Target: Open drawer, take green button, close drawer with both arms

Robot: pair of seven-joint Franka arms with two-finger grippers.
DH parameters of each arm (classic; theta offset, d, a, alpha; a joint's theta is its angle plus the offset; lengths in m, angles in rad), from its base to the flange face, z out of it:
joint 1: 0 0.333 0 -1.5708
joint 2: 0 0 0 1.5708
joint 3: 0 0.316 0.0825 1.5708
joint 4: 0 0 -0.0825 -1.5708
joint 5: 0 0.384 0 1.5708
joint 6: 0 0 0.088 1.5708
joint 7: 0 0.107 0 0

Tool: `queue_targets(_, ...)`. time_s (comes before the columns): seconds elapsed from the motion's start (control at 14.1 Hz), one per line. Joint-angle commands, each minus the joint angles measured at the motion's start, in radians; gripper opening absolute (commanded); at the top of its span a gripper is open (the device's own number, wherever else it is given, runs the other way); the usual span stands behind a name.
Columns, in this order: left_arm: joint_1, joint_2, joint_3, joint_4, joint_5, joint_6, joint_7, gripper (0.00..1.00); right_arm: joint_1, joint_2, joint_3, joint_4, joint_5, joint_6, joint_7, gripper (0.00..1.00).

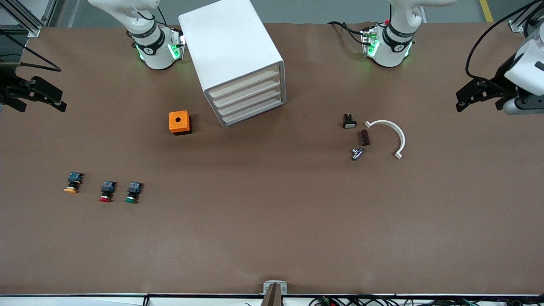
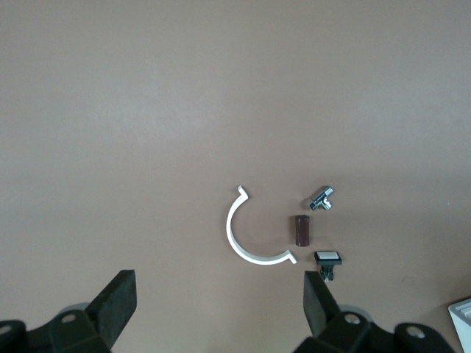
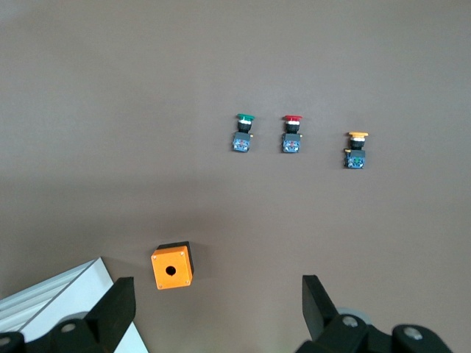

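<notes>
The white cabinet (image 1: 238, 59) stands near the robots' bases, its four cream-fronted drawers all shut; the lowest drawer (image 1: 255, 113) faces the front camera. The green-capped button (image 1: 133, 192) lies on the table toward the right arm's end, beside a red-capped one (image 1: 106, 191) and an orange-capped one (image 1: 73, 183); it also shows in the right wrist view (image 3: 243, 133). My right gripper (image 1: 36, 100) hangs open and empty over that end of the table (image 3: 217, 309). My left gripper (image 1: 478, 97) hangs open and empty over the left arm's end (image 2: 221, 309).
An orange box (image 1: 179, 122) with a round hole sits beside the cabinet. Toward the left arm's end lie a white curved clip (image 1: 393, 134), a brown block (image 1: 364, 137), a black switch part (image 1: 349, 121) and a small metal piece (image 1: 357, 153).
</notes>
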Motion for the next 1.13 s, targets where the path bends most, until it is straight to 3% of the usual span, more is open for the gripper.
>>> queue_targets(0.0,0.004,-0.063,0.006,-0.078,-0.015,0.035,0.016,1.00,0.009,0.008,-0.017,0.000,-0.008,0.017,0.002,1.00)
queue_targets(1.06,0.024,-0.028,-0.014,0.003,-0.016,0.026,0.022,1.00,0.017,0.006,-0.010,-0.030,-0.005,0.000,0.010,1.00)
